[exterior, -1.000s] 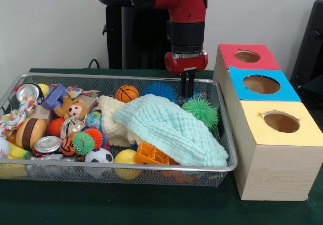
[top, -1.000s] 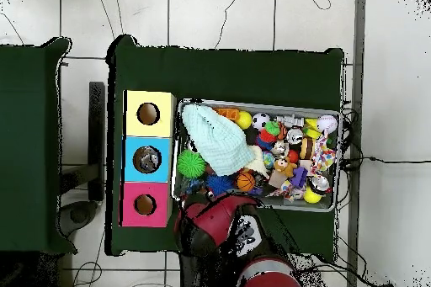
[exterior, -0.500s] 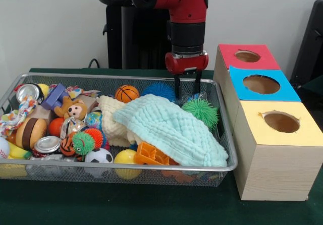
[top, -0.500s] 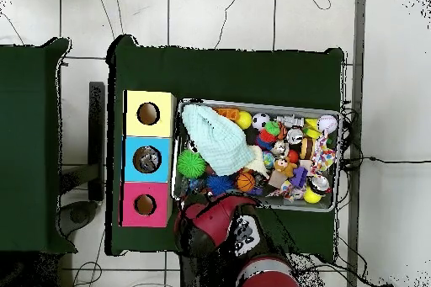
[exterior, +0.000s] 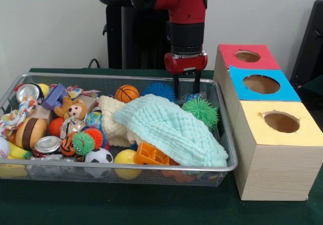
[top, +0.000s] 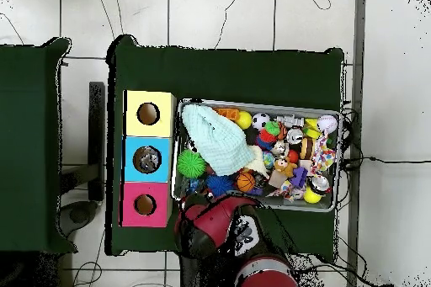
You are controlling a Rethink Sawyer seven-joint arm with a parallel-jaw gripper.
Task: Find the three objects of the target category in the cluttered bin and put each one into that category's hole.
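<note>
**Fingers over spiky balls**

Fingers (exterior: 186,86) spread, empty, upper centre of frame, between blue spiky ball (exterior: 159,90) and green spiky ball (exterior: 201,111) in mesh bin (exterior: 224,134). Probably light, soft, springy; best gripped across the middle. Cloth (exterior: 169,129) alongside.

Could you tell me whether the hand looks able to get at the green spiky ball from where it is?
Probably yes: the open hand hangs just beside the green spiky ball, which lies uncovered.
</note>
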